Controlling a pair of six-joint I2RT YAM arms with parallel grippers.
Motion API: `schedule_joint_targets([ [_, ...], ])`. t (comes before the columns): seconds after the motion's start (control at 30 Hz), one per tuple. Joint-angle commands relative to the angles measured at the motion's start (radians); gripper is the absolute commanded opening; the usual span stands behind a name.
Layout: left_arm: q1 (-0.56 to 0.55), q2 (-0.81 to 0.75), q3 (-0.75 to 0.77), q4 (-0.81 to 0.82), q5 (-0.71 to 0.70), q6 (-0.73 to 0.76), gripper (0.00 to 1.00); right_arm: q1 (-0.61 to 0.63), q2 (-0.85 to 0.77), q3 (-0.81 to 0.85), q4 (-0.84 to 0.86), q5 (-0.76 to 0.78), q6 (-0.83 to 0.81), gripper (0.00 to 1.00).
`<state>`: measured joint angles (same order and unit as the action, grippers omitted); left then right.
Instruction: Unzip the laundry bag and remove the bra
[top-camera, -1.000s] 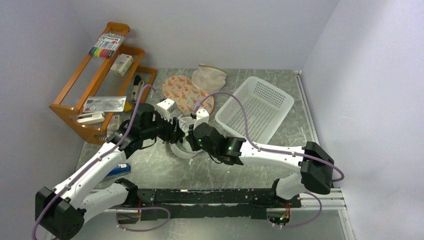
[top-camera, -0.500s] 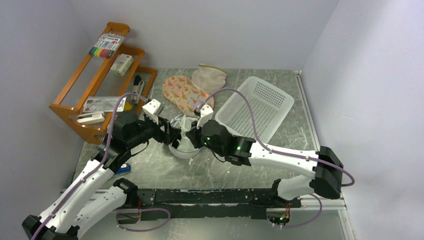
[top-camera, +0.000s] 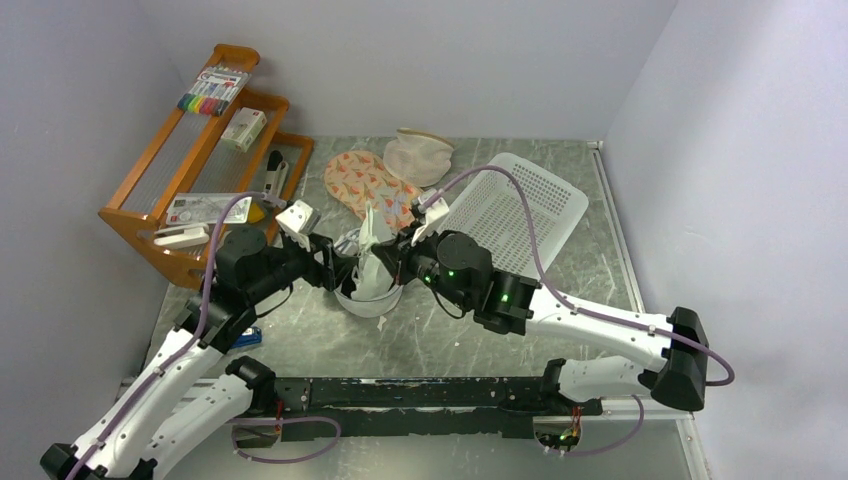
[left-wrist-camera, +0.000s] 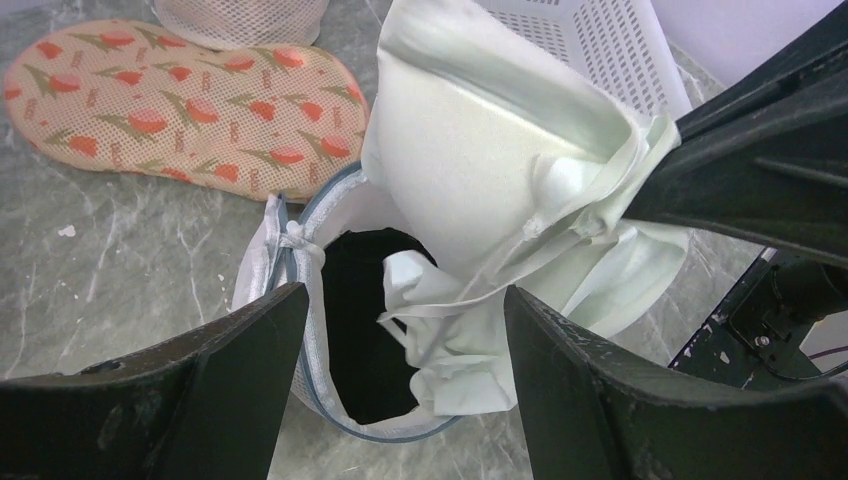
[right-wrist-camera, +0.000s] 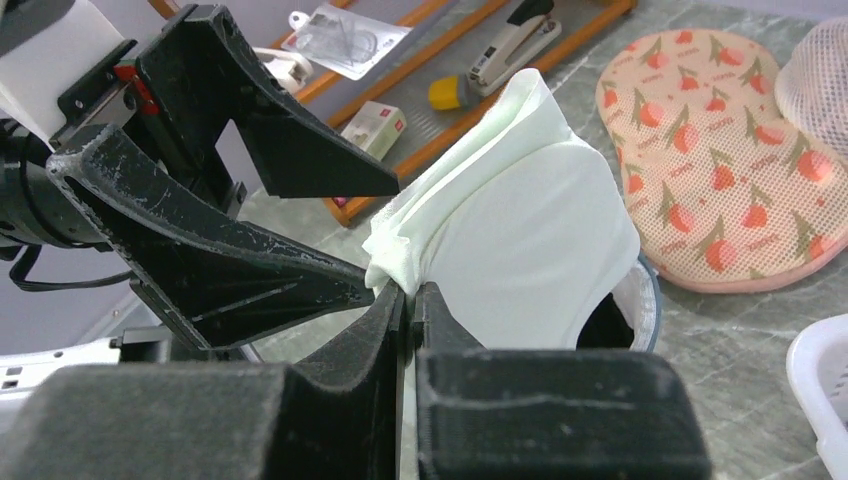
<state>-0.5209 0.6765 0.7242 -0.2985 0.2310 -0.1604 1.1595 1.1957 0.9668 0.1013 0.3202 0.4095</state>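
Note:
The laundry bag (top-camera: 365, 297) is a white mesh pouch with a grey-blue zip rim (left-wrist-camera: 300, 335), lying unzipped at mid-table. Its inside shows black (left-wrist-camera: 360, 320); I cannot tell whether that is fabric or shadow. My right gripper (top-camera: 395, 262) is shut (right-wrist-camera: 410, 290) on a pale white garment with a rounded cup and thin straps, which looks like the bra (top-camera: 371, 238). It holds the bra (left-wrist-camera: 480, 170) up above the bag's mouth, the lower folds still hanging in. The bra also shows in the right wrist view (right-wrist-camera: 520, 230). My left gripper (top-camera: 335, 262) is open (left-wrist-camera: 405, 295), with one jaw on each side of the bag's mouth.
An orange floral pouch (top-camera: 368, 185) and a beige mesh pouch (top-camera: 420, 152) lie behind the bag. A white plastic basket (top-camera: 520, 215) stands tilted at the back right, close to the right arm. A wooden rack (top-camera: 190, 170) with stationery stands at the left.
My right gripper has risen, pulling the pale garment up out of the bag. My left gripper has pulled back a little to the left.

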Motion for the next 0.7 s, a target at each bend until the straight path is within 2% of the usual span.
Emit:
schedule_joint_targets([
  [0.0, -0.002, -0.03, -0.01, 0.043, -0.019, 0.016, 0.83, -0.004, -0.037, 0.021, 0.045, 0.007, -0.027, 0.02],
  [0.3, -0.002, -0.055, -0.015, 0.054, 0.002, 0.018, 0.83, -0.006, -0.091, 0.028, 0.062, 0.053, -0.095, 0.04],
  [0.67, -0.002, -0.076, -0.019, 0.056, 0.002, 0.022, 0.84, -0.007, -0.137, 0.138, 0.047, 0.172, -0.257, 0.07],
])
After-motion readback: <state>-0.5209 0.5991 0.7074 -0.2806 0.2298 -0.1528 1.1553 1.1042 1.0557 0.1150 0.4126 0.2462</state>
